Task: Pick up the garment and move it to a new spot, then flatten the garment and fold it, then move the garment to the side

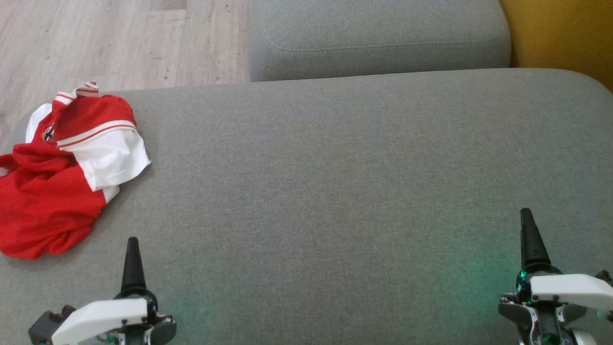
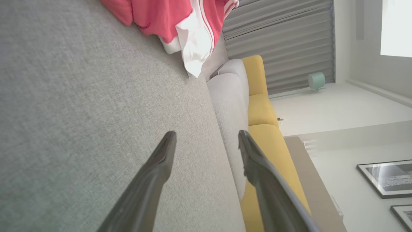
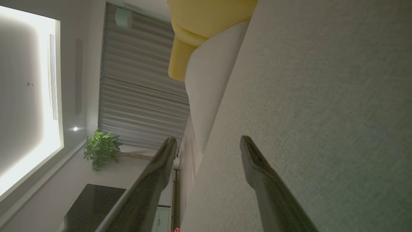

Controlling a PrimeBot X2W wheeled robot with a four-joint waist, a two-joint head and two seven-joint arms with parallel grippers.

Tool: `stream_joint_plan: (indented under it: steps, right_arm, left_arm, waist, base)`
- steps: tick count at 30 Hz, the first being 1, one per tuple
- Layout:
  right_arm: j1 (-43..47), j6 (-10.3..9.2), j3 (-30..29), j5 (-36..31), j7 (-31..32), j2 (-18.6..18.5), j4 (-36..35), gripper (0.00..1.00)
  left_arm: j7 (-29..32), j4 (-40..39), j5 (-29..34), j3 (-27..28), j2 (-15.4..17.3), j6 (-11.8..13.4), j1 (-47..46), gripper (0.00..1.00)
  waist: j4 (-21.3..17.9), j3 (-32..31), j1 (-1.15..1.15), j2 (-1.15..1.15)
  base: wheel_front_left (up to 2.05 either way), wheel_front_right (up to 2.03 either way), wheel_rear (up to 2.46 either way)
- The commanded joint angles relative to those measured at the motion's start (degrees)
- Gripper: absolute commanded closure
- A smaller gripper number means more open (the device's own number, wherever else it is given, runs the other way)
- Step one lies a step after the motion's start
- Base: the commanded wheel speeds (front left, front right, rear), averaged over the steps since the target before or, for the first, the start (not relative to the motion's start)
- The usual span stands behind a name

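Note:
A crumpled red and white garment [image 1: 57, 182] lies in a heap at the far left of the grey sofa seat [image 1: 335, 182], close to its left edge. In the left wrist view the garment [image 2: 180, 22] shows well ahead of the fingers. My left gripper [image 1: 132, 242] hovers low over the seat, below and to the right of the garment and apart from it, and the left wrist view shows it [image 2: 206, 137] open and empty. Far from the garment, my right gripper [image 1: 526, 213] is over the seat's right side, and the right wrist view shows it [image 3: 207, 140] open and empty too.
A grey back cushion [image 1: 378, 38] runs along the seat's far side, with a yellow cushion [image 1: 560, 33] at the top right. Wooden floor [image 1: 96, 38] lies beyond the seat's left and far-left edges. The wide middle of the seat is bare fabric.

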Motion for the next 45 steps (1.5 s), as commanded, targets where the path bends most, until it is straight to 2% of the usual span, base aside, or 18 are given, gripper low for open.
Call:
stream_joint_plan:
  steps: [1, 19, 45]
  right_arm:
    - [-1.79, -0.01, 0.46, -1.54, -0.62, -0.28, -2.45, 0.0]
    - [-0.79, -0.02, 3.35, -16.31, -3.49, -0.34, -3.29, 0.0]
    - [-0.88, -0.03, 8.56, -36.05, -7.89, -0.44, -2.64, 0.0]
  left_arm:
    - [-0.57, -2.42, 1.46, 0.17, 0.28, 0.08, -1.47, 0.0]
    - [-3.47, -3.13, 19.3, -3.03, 0.33, 1.01, -0.02, 0.0]
    - [-7.9, -1.94, 38.36, -6.58, 0.41, 2.25, 1.2, 0.0]
  waist:
    - [0.04, 0.0, 0.0, 0.0]
    - [0.65, -0.13, 0.0, 0.0]
    - [1.45, -0.13, 0.0, 0.0]
  base:
    - [0.0, 0.0, 0.0]
    - [0.0, 0.0, 0.0]
    - [0.0, 0.0, 0.0]
